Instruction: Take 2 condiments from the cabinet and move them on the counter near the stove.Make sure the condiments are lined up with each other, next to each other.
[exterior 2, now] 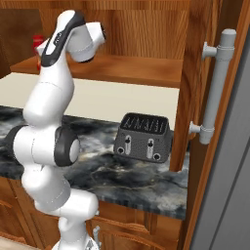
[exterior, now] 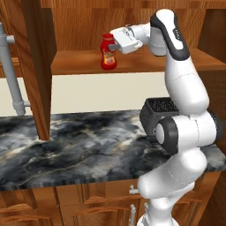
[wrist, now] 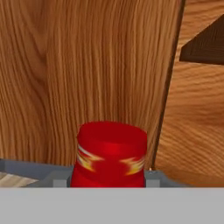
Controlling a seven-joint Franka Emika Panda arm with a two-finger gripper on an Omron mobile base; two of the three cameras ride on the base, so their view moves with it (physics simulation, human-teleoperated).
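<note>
Fingers closing in from both sides, our gripper is clamping the red ketchup bottle high on its body, just under the cap, at the open wall cabinet. We are seeing the bottle upright; whether its base is resting on the wooden shelf or lifted off it, we cannot tell. Through the hand camera we are looking at the ketchup bottle's red top and yellow-red label pressed close between the jaws, with the cabinet's open wooden door behind it.

We are judging the task to be at its very beginning. Nothing is sitting on the marble counter yet except a small dark toaster, so neither condiment is delivered. We are not making out the taller dark bottle on the visible stretch of shelf, nor the stove where both bottles must end up.

Ahead of us, by our reckoning: carrying this bottle down past the cabinet's open door with its grey bar handle, setting it on the counter near the stove, then fetching the second bottle and lining the two up side by side.
</note>
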